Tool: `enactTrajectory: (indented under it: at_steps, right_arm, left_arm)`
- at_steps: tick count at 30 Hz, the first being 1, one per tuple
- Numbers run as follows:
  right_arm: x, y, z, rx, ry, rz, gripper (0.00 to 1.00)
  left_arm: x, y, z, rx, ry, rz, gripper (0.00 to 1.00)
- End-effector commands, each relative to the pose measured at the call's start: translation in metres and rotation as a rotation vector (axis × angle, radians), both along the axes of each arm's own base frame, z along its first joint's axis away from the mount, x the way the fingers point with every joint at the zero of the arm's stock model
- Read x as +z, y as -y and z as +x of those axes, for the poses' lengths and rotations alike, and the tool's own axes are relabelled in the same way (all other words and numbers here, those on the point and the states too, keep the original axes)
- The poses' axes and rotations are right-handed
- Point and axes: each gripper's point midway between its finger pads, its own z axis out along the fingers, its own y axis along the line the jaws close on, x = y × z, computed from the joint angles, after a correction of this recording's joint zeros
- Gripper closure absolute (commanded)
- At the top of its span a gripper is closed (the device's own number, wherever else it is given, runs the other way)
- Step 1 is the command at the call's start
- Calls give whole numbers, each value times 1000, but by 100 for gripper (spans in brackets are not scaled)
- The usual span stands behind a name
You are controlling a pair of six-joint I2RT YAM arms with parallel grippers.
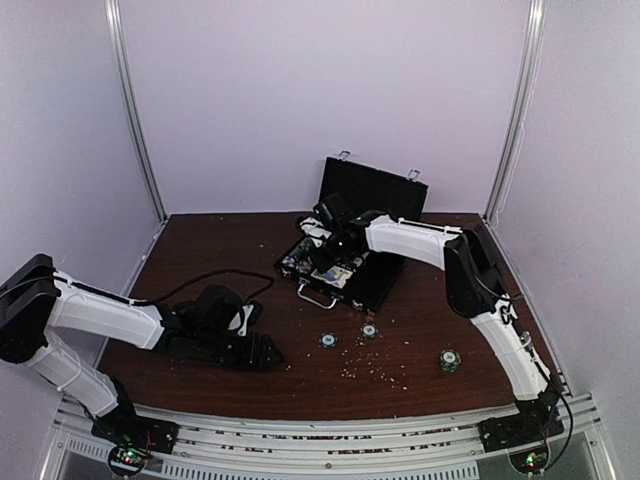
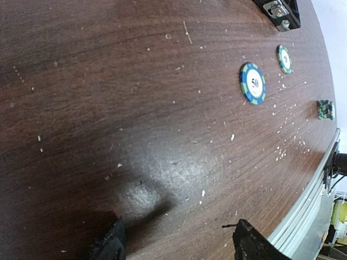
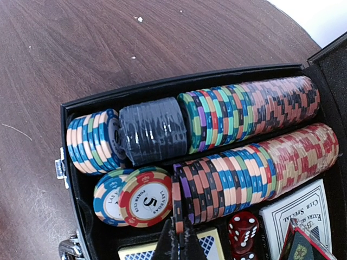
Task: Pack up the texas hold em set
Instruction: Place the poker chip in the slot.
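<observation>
Dark wood table [image 1: 200, 250] bears loose poker chips [image 1: 328, 340] toward its near edge, the left gripper [image 1: 268, 352] low beside them, jaws spread and empty. Nearer the far edge the black case [image 1: 375, 190] lies open, chip rows [image 3: 244, 114] and red dice [image 3: 242, 227] inside; the right gripper [image 3: 179, 245] hangs over them, clenched, perhaps nipping a chip's edge.

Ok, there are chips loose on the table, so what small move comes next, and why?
Probably ease the left gripper toward the blue 50 chip: its jaws stand open and empty over the table, and that chip lies nearest, flat. The right gripper is shut over the case, farther off.
</observation>
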Motion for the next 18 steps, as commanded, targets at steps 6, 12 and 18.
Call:
enactTrajectory:
  at_steps: [6, 12, 18]
  right_arm:
    - [-13, 21, 20, -88, 31, -66, 100]
    - [0, 17, 18, -91, 28, -28, 84]
    - [27, 8, 8, -61, 10, 56, 77]
  left_arm:
    - [5, 9, 9, -25, 18, -2, 30]
    - [10, 13, 14, -30, 38, -1, 29]
    - [23, 32, 44, -86, 140, 74, 28]
